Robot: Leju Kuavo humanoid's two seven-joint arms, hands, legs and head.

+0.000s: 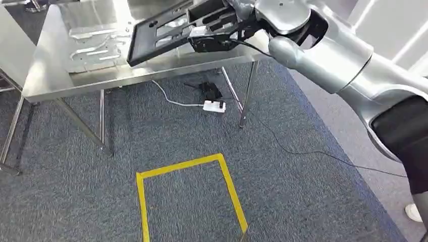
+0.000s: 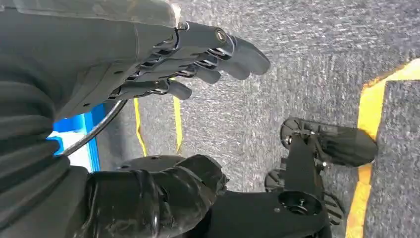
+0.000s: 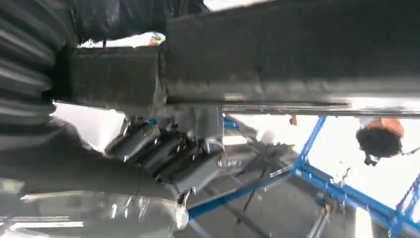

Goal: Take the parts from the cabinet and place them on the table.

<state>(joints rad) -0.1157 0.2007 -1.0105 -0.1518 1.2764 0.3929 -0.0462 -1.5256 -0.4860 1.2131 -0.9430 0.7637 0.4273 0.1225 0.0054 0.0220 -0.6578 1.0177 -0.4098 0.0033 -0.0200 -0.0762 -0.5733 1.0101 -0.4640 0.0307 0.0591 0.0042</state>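
The shiny stainless-steel table [image 1: 60, 75] stretches across the upper left, a silver stamped sheet-metal part [image 1: 93, 43] lying flat on its top. Over the table's near right edge the right hand [image 1: 214, 27] grips a flat black rectangular panel with cut-out slots [image 1: 156, 38], fingers wrapped on its right end; the panel tilts, seemingly just above the surface, though contact is hard to judge. Low beside the body hangs the left hand [image 2: 198, 64], fingers loosely extended, holding nothing. On the grey carpet sit a yellow tape square [image 1: 189, 194] and a white power strip [image 1: 214, 106].
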